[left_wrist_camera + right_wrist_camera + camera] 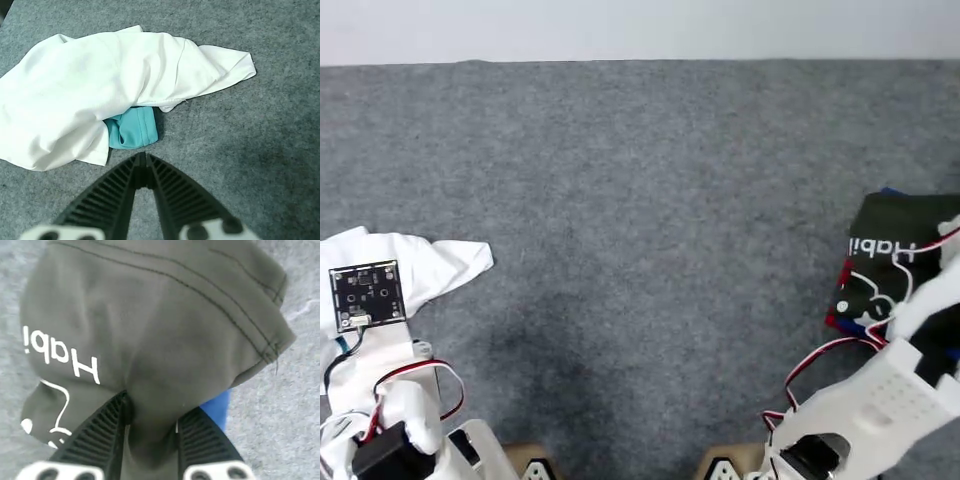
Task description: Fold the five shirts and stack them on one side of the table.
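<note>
A crumpled white shirt (90, 85) lies at the table's left edge (415, 265), with a teal shirt (134, 127) peeking out from under it. My left gripper (145, 160) hangs just short of the teal cloth, shut and with nothing in it. At the right edge a dark green shirt (895, 235) with white print tops a small stack; red and blue layers show below it. My right gripper (150, 412) is shut on a bunch of the dark green shirt (150, 315). A blue shirt (216, 407) sticks out beneath.
Grey carpet-like cloth (650, 200) covers the table, bare across the middle and back. Both arm bases (620, 465) stand at the near edge. A white wall runs along the far side.
</note>
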Robot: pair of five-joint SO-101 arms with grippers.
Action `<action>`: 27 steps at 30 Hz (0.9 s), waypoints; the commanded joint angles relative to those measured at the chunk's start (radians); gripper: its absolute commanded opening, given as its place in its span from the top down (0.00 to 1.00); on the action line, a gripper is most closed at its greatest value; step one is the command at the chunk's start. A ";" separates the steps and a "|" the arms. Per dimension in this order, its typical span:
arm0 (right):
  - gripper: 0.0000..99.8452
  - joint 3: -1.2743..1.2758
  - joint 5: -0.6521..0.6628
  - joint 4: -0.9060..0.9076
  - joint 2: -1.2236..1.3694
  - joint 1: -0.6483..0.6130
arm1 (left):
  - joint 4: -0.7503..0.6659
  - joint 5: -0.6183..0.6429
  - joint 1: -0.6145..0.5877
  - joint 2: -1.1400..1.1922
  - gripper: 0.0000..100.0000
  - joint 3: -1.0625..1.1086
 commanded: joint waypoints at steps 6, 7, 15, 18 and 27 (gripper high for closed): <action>0.79 -0.009 0.072 0.001 0.030 0.094 | -0.025 -0.008 0.003 -0.003 1.00 -0.002; 0.75 -0.014 0.072 0.013 0.030 0.101 | -0.025 -0.008 0.003 -0.003 1.00 -0.002; 0.70 -0.081 0.069 0.119 -0.131 -0.022 | -0.025 -0.008 0.003 -0.003 1.00 -0.002; 0.72 -0.078 0.069 0.124 -0.159 -0.105 | -0.025 -0.008 0.003 -0.003 1.00 -0.002; 0.99 -0.084 0.029 0.145 -0.018 -0.216 | -0.025 -0.006 0.003 -0.003 1.00 -0.002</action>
